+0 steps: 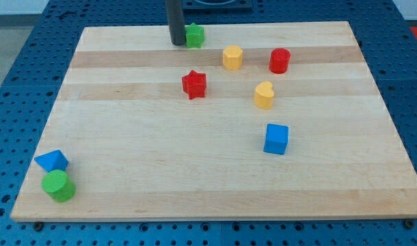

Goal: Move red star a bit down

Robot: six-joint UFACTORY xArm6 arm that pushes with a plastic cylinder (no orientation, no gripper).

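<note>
Where the dark rod met the board, my tip (177,43) rested near the view's top edge of the wooden table (195,178). The rod carried no fingers, so no open or closed state applied. One green block (195,35), shape unclear, sat just beside my tip on the view's right, apparently touching the rod.

Seven further blocks were counted, eight in total: two green, two red, two yellow, two blue.

The red star (193,84) lay toward the view's bottom from my tip and slightly to the view's right, apart from the rod and from every other block. One yellow cylinder-like block (232,57) stood to the view's right of my tip and slightly lower. One red cylinder (279,61) stood further right again, near the yellow one. One yellow heart-shaped block (264,95) lay below those two, to the view's right of the red star. One blue cube (276,139) sat below the heart.

Well apart from my tip, at the view's bottom-left corner, one blue block (52,161) of angular, wedge-like form sat just above one green cylinder (59,186), the two close together or touching.
</note>
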